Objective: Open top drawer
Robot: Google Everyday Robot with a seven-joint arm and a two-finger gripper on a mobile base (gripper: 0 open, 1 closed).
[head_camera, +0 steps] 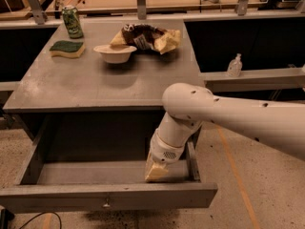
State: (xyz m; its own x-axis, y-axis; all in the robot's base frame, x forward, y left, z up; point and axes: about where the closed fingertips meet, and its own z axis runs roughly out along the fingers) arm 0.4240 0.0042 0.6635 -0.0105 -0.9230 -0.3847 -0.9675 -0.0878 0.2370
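Note:
The top drawer (107, 196) is a wide grey metal front with a small round knob (106, 204) at its centre. It stands pulled out from under the grey table (71, 87), and its deep grey box shows open and bare inside. My gripper (156, 173) hangs from the white arm down into the drawer's right part, just behind the front panel. Its tip is cream-coloured and sits low near the drawer floor.
On the table stand a green can (72, 22), a green and yellow sponge (66, 48), a white bowl (115, 53) and a crumpled chip bag (147, 36). A small clear bottle (234, 66) stands on a shelf at the right. A wooden bench runs along the back.

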